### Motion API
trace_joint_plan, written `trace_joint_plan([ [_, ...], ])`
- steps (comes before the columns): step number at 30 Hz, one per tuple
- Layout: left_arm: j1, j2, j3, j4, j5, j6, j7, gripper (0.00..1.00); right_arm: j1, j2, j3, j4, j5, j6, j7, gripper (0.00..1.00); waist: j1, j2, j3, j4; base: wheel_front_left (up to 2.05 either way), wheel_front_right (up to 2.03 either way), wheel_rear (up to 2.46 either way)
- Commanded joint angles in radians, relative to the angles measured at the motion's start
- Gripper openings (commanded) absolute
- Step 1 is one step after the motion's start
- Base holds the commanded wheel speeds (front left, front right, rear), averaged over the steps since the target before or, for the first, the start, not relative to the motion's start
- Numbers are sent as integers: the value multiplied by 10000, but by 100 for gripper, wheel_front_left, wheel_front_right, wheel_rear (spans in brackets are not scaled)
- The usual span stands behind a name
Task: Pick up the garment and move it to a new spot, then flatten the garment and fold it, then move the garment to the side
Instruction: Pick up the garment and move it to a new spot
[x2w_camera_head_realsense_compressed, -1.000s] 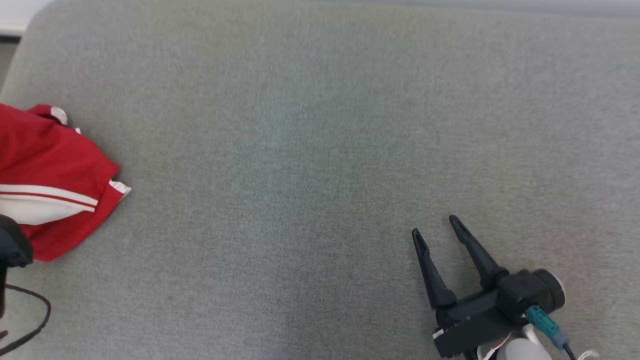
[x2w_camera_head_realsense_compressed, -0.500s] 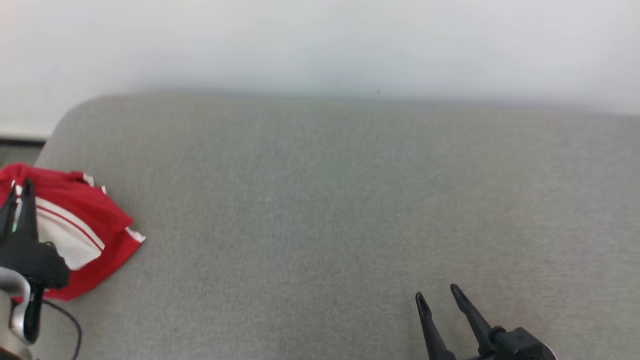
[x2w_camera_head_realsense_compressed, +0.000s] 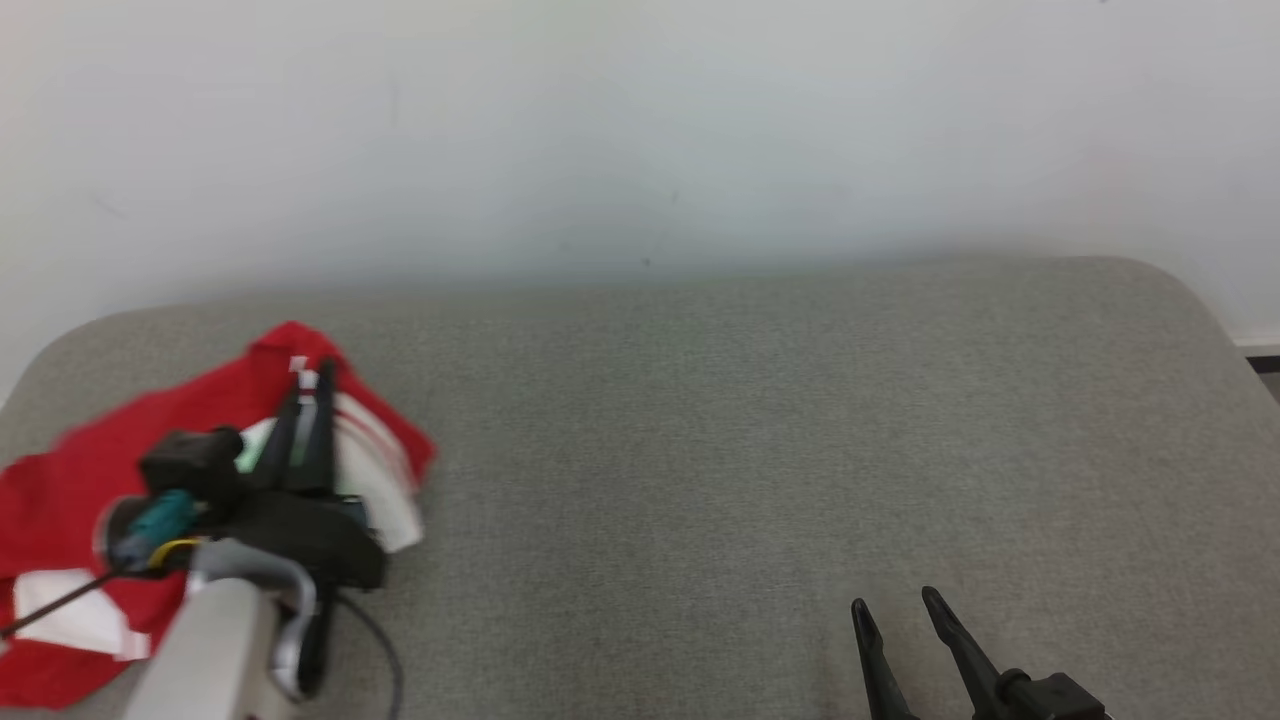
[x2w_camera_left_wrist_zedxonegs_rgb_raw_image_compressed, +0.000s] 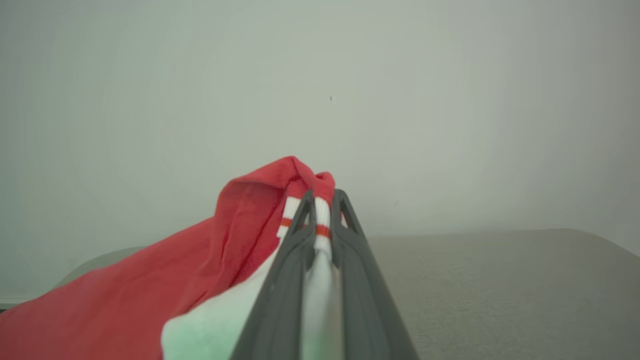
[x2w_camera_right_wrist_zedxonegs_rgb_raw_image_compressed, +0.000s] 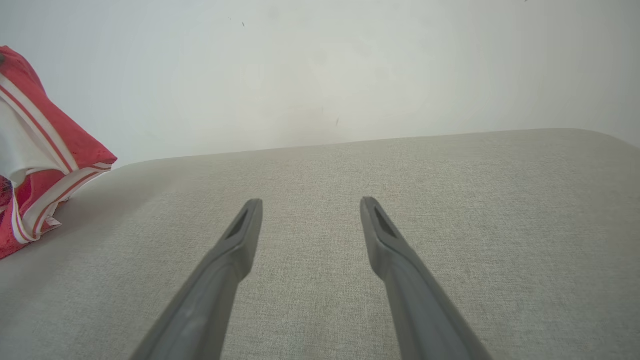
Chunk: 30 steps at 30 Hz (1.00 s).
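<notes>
On the left of the grey padded surface (x2w_camera_head_realsense_compressed: 700, 450), the left claw (x2w_camera_head_realsense_compressed: 312, 372) is clenched on the red-and-white garment (x2w_camera_head_realsense_compressed: 80, 470). The right claw (x2w_camera_head_realsense_compressed: 893, 600), near right, is released, its 2 fingers apart.

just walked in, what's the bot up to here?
The left claw is shut on the red-and-white garment, pinching a striped edge so the cloth peaks up at the grip, at the left end of the grey padded surface. The rest of the garment hangs bunched, not flattened or folded. The right claw is open and holds nothing, low over bare surface on the right.
</notes>
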Motion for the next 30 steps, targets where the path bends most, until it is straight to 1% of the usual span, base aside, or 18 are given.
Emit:
trace_joint_plan([
  [1, 1, -122, -25, -66, 64, -55, -36, 0, 68, 35, 13, 2, -63, -25, -8, 100, 2, 1, -64, -215, 0, 0, 0],
  [5, -320, -1187, -517, -66, 214, -167, -37, 0, 14, 59, 18, 26, -90, -25, -8, 100, 2, 1, 29, -487, 0, 0, 0],
  [7, -444, -1615, -803, 12, 233, -245, -37, 0, -54, 63, 46, 40, -98, -25, -8, 100, 2, 1, 71, -654, 0, 0, 0],
  [8, -579, -1901, -1100, 22, 220, -266, -35, 0, -130, 73, 74, 53, -93, -25, -8, 100, 2, 1, 112, -847, 0, 0, 0],
  [11, -718, -2189, -1732, -42, 107, -325, -37, 0, -176, 86, 96, 64, -106, -25, -8, 100, 2, 1, 198, -1145, 0, 0, 0],
  [13, -838, -2241, -2209, -81, -12, -343, -37, 0, -171, 82, 88, 79, -118, -25, -8, 100, 2, 1, 262, -1324, 0, 0, 0],
  [18, -1363, -2249, -3775, -832, -1209, -317, -36, 0, -187, 1, 50, 70, -166, -25, -8, 100, 2, 1, 540, -1612, 0, 0, 0],
  [20, -1644, -2247, -4255, -1063, -1509, -208, -36, 0, -232, -11, 70, 57, -186, -25, -8, 100, 2, 1, 652, -1716, 0, 0, 0],
  [23, -2338, -2255, -4870, -1312, -1730, 71, -37, 0, -408, -13, 39, 36, -176, -25, -8, 100, 2, 1, 981, -1798, 0, 0, 0],
  [26, -2674, -2230, -4933, -1160, -1639, 414, -36, 0, -552, 17, 110, 54, -186, -25, -8, 100, 2, 1, 1163, -1853, 0, 0, 0],
  [30, -2576, -2243, -4338, -631, -1327, 752, -36, 0, -624, 30, 2, 3, -179, -25, -8, 100, 2, 1, 1288, -1815, 0, 0, 0],
])
